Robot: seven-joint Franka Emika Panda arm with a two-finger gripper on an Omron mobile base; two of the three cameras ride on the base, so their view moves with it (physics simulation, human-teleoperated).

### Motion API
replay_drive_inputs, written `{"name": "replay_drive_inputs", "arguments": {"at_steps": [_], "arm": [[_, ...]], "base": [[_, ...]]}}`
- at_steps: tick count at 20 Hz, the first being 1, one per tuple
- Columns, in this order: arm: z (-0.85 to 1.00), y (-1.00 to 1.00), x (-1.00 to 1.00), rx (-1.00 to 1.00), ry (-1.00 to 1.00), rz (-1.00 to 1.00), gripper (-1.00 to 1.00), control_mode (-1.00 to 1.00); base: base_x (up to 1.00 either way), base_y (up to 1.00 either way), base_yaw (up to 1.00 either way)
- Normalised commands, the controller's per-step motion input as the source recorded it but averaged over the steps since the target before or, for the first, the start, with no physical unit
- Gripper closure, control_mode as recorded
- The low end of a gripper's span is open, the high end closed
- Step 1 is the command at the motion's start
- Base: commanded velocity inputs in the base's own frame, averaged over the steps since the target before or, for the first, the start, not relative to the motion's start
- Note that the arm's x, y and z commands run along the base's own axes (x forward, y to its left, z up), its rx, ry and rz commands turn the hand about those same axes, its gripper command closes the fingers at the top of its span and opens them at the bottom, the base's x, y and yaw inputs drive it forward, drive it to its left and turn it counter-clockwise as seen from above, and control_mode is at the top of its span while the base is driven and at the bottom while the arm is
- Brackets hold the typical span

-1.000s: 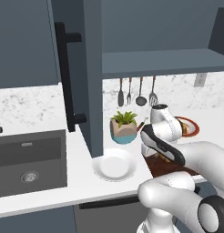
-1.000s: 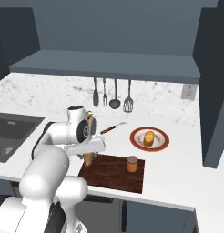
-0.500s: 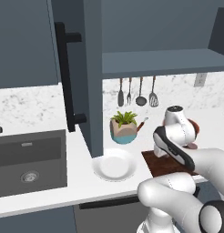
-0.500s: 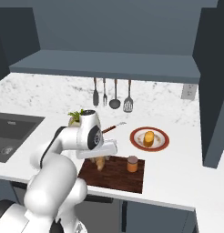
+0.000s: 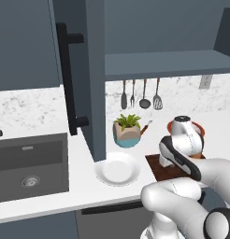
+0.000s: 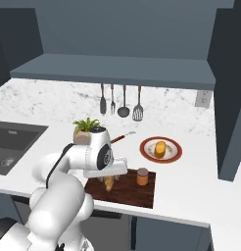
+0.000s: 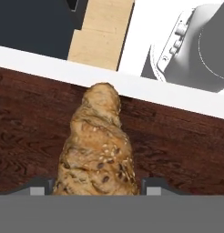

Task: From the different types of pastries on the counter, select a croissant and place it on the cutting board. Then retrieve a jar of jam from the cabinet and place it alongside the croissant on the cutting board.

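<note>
Now the two-finger gripper [image 7: 99, 185] stands with its dark tips one on each side of the slim golden-brown ridged croissant [image 7: 98, 148], holding it. The croissant is held just above the flat dark reddish-brown wooden cutting board [image 7: 177, 141], its tapered end not touching the board's edge. In the right base view the hand has moved further right than half a second ago and is now low over the board [image 6: 130, 188], with the croissant [image 6: 108, 184] under it above the left part. The small orange-brown jar with a darker lid [image 6: 142, 176] stands upright on the same board, near the croissant but apart from it, where it stood before. Behind the board, the round red-rimmed plate [image 6: 172, 153] carries the rounder yellow-orange bun [image 6: 160, 148]. To the left of the board stands the teal-and-tan plant pot [image 5: 127, 134], and before it the round white plate [image 5: 117, 170] lies on the white marble-speckled counter [image 5: 84, 154]. The tall dark blue-grey cabinet door with a long black bar handle [image 5: 69, 84] is open.
</note>
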Motion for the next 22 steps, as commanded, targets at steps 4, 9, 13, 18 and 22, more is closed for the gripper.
{"name": "replay_drive_inputs", "arguments": {"at_steps": [4, 9, 13, 18, 22], "arm": [[-0.35, 0.00, -0.01, 0.00, -0.02, 0.00, 1.00, -1.00], [-0.28, 0.00, 0.00, 0.00, -0.02, 0.00, 1.00, -1.00], [-0.19, 0.00, 0.00, 0.00, -0.03, 0.00, 1.00, -1.00], [-0.16, 0.00, 0.00, 0.01, 0.00, 0.00, -1.00, -1.00], [0.03, -0.03, 0.00, 0.00, -0.01, 0.00, -1.00, -1.00]], "base": [[0.00, 0.00, 0.00], [0.00, 0.00, 0.00], [0.00, 0.00, 0.00], [0.00, 0.00, 0.00], [0.00, 0.00, 0.00]]}}
